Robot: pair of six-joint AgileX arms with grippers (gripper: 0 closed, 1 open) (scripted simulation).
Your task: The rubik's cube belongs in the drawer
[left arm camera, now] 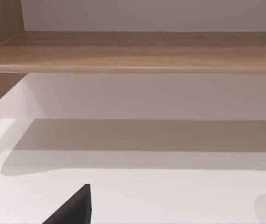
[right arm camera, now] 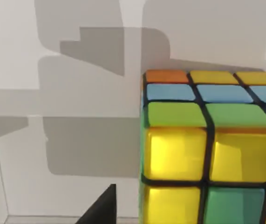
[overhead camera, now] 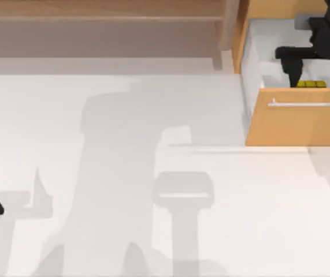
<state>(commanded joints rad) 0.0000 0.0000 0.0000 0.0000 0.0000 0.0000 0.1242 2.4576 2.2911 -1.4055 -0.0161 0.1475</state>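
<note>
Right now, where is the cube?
The cube sits inside the open drawer at the table's far right, just behind its wooden front, under the right gripper.

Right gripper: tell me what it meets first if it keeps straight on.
Likely the rubik's cube, right ahead of the right gripper inside the open drawer; beyond that, the drawer's white inside. Depth is uncertain.

Bright, even light falls on the pale surface (overhead camera: 95, 115). Broad soft grey arm shadows spread across it, reaching out from the drawer (overhead camera: 297, 124) front. A darker band of shade lies under the shelf (left arm camera: 133, 51). Inside the drawer, blocky shadows mark the white walls behind the rubik's cube (right arm camera: 207, 149), whose yellow squares glow with soft sheen.
</note>
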